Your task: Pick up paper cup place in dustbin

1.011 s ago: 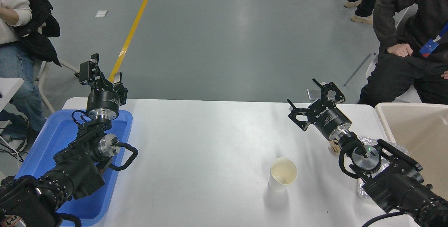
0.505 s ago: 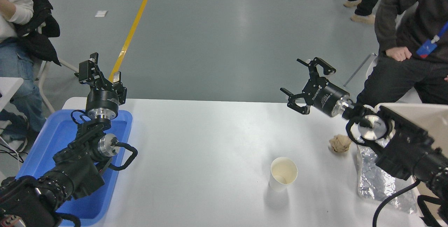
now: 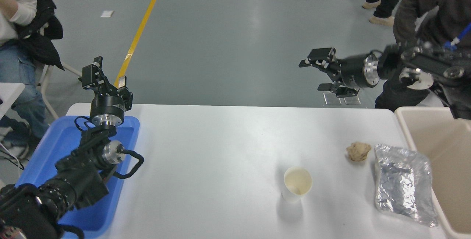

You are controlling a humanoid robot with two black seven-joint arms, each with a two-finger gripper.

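Observation:
The white paper cup [image 3: 297,185] stands upright on the white table [image 3: 220,150], right of centre near the front, its cream inside showing. The beige dustbin [image 3: 438,147] sits at the table's right end. My right gripper [image 3: 314,75] is raised high over the table's far edge, pointing left, open and empty, well above and behind the cup. My left gripper [image 3: 105,77] is parked above the blue tray at the left, open with nothing between its fingers.
A crumpled tan paper ball [image 3: 358,151] and a crinkled silver foil bag [image 3: 403,183] lie between the cup and the dustbin. A shallow blue tray [image 3: 40,161] sits under the left arm. People are at the far left and far right of the table.
My right arm has swung up and back, from low over the foil bag to high over the table's far edge. The paper ball and foil bag are now uncovered. The cup has not moved.

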